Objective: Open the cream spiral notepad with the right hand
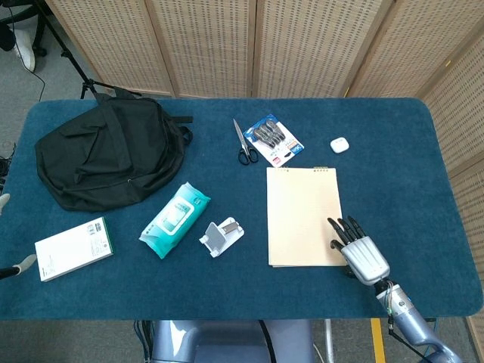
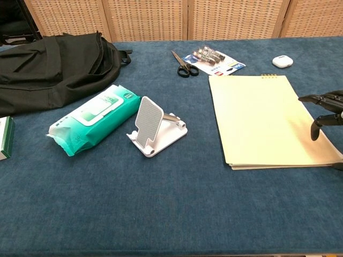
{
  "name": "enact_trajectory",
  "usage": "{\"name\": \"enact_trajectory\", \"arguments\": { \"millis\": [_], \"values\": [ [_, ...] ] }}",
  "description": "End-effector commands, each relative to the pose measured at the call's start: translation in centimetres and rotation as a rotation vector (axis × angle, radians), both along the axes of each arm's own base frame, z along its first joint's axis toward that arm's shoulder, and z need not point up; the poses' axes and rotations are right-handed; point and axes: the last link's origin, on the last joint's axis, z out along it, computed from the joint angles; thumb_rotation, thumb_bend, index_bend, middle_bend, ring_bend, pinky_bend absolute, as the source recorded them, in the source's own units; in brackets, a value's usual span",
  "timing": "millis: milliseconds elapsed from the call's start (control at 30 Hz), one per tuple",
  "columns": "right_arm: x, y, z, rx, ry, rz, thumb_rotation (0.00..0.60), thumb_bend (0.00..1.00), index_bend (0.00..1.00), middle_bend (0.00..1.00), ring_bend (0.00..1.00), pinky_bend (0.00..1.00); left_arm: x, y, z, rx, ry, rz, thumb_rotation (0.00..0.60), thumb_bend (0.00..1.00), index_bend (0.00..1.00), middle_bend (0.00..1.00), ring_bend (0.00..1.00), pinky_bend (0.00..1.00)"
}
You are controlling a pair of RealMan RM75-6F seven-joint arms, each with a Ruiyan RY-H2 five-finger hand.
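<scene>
The cream spiral notepad (image 1: 304, 215) (image 2: 268, 119) lies flat and closed on the blue table, its spiral binding at the far edge. My right hand (image 1: 361, 252) (image 2: 326, 110) hovers at the notepad's near right corner, fingers spread and pointing over the cover, holding nothing. Whether the fingertips touch the cover is unclear. In the chest view only the dark fingers show at the right frame edge. My left hand (image 1: 15, 266) is a grey tip at the left edge of the head view; its state is unclear.
A black backpack (image 1: 106, 155) fills the far left. A teal wipes pack (image 1: 175, 219), white phone stand (image 1: 221, 236), scissors (image 1: 242, 144), blister pack (image 1: 274, 139), white earbud case (image 1: 339, 145) and a white-green box (image 1: 73, 248) lie around the notepad.
</scene>
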Motion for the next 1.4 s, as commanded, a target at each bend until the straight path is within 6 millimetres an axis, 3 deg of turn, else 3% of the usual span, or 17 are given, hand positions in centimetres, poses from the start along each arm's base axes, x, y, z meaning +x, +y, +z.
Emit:
{"name": "enact_trajectory", "arguments": {
  "millis": [33, 400, 733, 1100, 1400],
  "values": [
    [0.1, -0.1, -0.1, 0.000, -0.003, 0.002, 0.600, 0.24, 0.40, 0.00, 0.00, 0.00, 0.0, 0.0, 0.0, -0.001, -0.003, 0.002, 0.600, 0.00, 0.00, 0.00, 0.00, 0.00],
    [0.4, -0.6, -0.7, -0.025, 0.015, 0.040, 0.600, 0.25, 0.41, 0.00, 0.00, 0.00, -0.2, 0.0, 0.3, 0.004, -0.015, 0.006, 0.600, 0.00, 0.00, 0.00, 0.00, 0.00],
    [0.2, -1.2, -1.1, -0.058, -0.008, 0.067, 0.600, 0.40, 0.42, 0.00, 0.00, 0.00, -0.2, 0.0, 0.3, 0.004, -0.016, 0.005, 0.600, 0.00, 0.00, 0.00, 0.00, 0.00],
    [0.8, -1.8, -1.4, -0.039, -0.016, 0.083, 0.600, 0.41, 0.43, 0.00, 0.00, 0.00, -0.1, 0.0, 0.3, 0.001, -0.016, 0.003, 0.600, 0.00, 0.00, 0.00, 0.00, 0.00],
    [1.2, -2.1, -1.6, -0.024, -0.026, 0.085, 0.600, 0.43, 0.50, 0.00, 0.00, 0.00, -0.2, 0.0, 0.3, -0.002, -0.018, 0.002, 0.600, 0.00, 0.00, 0.00, 0.00, 0.00]
  ]
}}
